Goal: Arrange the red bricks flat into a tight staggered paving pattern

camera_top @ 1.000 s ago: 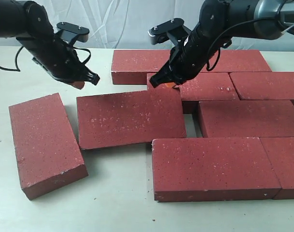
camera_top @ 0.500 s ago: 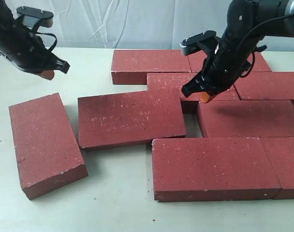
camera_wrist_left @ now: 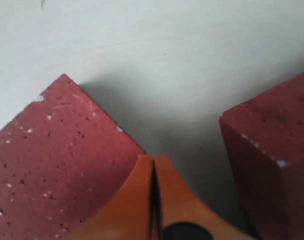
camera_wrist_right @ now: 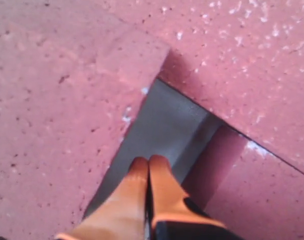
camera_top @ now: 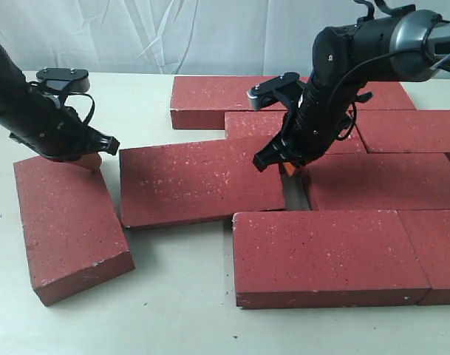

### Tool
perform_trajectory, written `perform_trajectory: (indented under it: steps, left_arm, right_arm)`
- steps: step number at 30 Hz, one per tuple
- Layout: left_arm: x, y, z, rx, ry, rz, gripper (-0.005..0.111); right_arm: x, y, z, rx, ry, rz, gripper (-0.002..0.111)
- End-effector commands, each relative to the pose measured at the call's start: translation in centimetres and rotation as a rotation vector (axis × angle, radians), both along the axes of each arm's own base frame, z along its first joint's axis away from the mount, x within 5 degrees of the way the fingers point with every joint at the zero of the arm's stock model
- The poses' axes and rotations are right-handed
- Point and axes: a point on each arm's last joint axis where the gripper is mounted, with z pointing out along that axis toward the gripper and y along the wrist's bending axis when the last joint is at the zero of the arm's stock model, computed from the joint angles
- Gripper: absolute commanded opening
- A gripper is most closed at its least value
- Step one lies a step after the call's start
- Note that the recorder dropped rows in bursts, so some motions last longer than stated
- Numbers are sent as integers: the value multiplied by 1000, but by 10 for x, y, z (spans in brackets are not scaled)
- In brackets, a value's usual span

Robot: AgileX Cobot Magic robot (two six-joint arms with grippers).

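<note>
Red bricks (camera_top: 324,255) lie flat; right jaws, closed and empty, hang over a gap (camera_wrist_right: 176,125) between them; left jaws likewise closed.

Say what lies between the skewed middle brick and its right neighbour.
A wedge of bare table, with the shut right pincer pointing at it; the right wrist view shows it.

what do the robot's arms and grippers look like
The left arm and right arm are black with rounded joints and looping black cables; the right has a silver-grey upper segment. The left gripper and right gripper have tapered orange fingertips.
</note>
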Motion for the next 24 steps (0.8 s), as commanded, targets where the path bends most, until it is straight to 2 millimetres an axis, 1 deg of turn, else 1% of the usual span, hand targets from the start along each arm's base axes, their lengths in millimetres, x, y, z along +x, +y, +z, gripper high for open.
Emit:
perform_trajectory:
  steps: [1,4,10,12,14,16,18,19,20,22,24]
  left_arm:
    - [-2,12,-1,39,-14,20,0]
    - [0,21,-1,55,-26,54,0]
    - [5,21,4,44,-78,77,0]
    - [7,26,13,41,-99,87,0]
    - [6,32,29,32,-126,100,0]
    - [-3,38,50,27,-135,100,0]
    - [-19,41,60,6,-54,99,0]
    - [-28,40,61,-4,6,90,0]
    - [-35,39,57,-9,56,76,0]
    - [-48,32,43,-3,116,50,0]
    - [-54,30,28,3,139,78,0]
  right_arm:
    - [-2,4,0,42,20,-12,-1]
    - [-3,4,0,39,31,-7,-1]
    - [-8,9,0,62,67,28,-1]
    - [-11,13,0,55,71,51,-1]
    - [-13,18,0,54,69,70,-1]
    - [-13,19,0,53,58,75,-1]
    - [-12,18,0,41,51,82,-1]
    - [-12,17,-1,33,47,87,-1]
    - [-12,16,-1,21,42,95,-1]
    - [-11,15,0,1,32,108,-1]
    - [-11,15,0,3,33,104,-1]
